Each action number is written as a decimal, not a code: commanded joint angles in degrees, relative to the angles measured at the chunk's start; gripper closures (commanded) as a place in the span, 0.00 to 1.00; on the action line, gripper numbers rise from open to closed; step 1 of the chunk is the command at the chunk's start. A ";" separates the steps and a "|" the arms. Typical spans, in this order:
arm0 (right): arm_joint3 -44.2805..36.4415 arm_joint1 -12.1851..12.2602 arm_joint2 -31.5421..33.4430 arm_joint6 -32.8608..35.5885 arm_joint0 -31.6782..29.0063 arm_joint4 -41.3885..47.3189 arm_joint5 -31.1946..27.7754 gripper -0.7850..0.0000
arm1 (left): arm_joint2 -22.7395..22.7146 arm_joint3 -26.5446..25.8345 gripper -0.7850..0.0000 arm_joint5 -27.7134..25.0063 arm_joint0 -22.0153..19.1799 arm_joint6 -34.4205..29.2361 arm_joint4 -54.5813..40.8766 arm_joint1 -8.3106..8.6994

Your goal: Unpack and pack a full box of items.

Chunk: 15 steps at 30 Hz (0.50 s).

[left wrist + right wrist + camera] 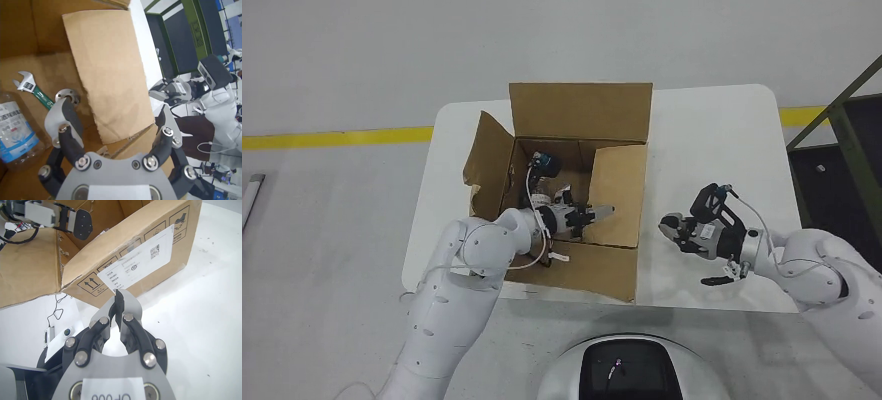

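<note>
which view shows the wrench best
Left wrist view: the wrench lies plain on the box floor. In the top view it is too small to tell; the right wrist view faces the box's outside.

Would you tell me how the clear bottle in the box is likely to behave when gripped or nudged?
The bottle looks like thin clear plastic, so it may dent under a squeeze. Its smooth round body seems to lie on its side on the box floor, so a nudge would probably roll it. Its fill is unclear, so weight is uncertain.
</note>
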 commanded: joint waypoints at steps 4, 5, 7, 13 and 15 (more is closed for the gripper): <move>0.90 -0.33 -1.60 -0.02 0.98 -0.51 0.12 1.00 | -0.47 4.55 0.00 4.39 0.09 2.40 -6.62 -0.63; 1.20 -0.40 -1.85 -0.10 1.11 -0.52 0.11 1.00 | -0.54 5.10 0.00 4.96 0.19 2.28 -8.23 -0.73; 1.96 -0.53 -2.36 -0.15 1.61 -0.36 -0.05 1.00 | -0.74 6.04 0.00 5.97 0.44 2.42 -11.97 -1.00; 2.98 -0.84 -3.42 0.04 2.85 0.03 -0.46 1.00 | -0.76 7.81 0.00 5.72 0.49 1.54 -19.68 -1.51; 3.09 -0.93 -3.65 0.17 3.23 0.16 -0.47 1.00 | -0.46 7.79 0.00 5.12 0.15 0.18 -20.56 -1.55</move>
